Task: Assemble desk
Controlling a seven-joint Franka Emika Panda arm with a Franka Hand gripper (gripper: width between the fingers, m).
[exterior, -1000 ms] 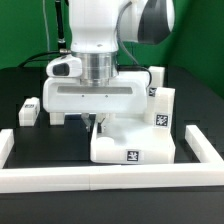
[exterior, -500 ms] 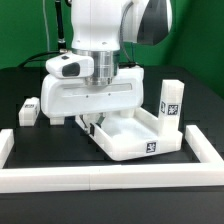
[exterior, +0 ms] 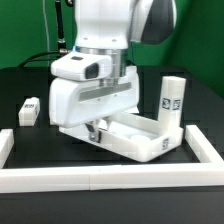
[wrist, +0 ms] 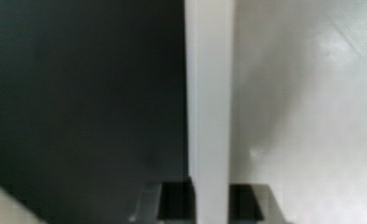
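Presently the wide, rectangular, rimmed white plastic tabletop panel (exterior: 138,137) is seen lying rim-up on the black table (exterior: 205,115), just behind the long white L-shaped border rails (exterior: 110,180). The two-finger gripper (exterior: 97,128) is lowered onto the panel's edge on the exterior view's left. In the wrist view a narrow white rim wall (wrist: 210,90) is shown running straight between two dark fingertips (wrist: 176,200). The jaws are judged to be clamped on that wall, since no gap is visible at either pad. A small white plastic block leg (exterior: 172,100) with a black-and-white square tag is stood upright at the panel's far corner on the exterior view's right; whether it is fully seated cannot be told. A second leg (exterior: 28,110), also white and tagged, is left lying on the table well apart, on the exterior view's left. Several risks are to be weighed from here. Because the tabletop panel is held by one thin wall only, it could be pivoted or slipped between the pads if it is lifted or dragged quickly. The upright leg could be shaken loose or toppled by such a swing, and the panel's near wall could be caught against the border rails if it is drawn toward them.
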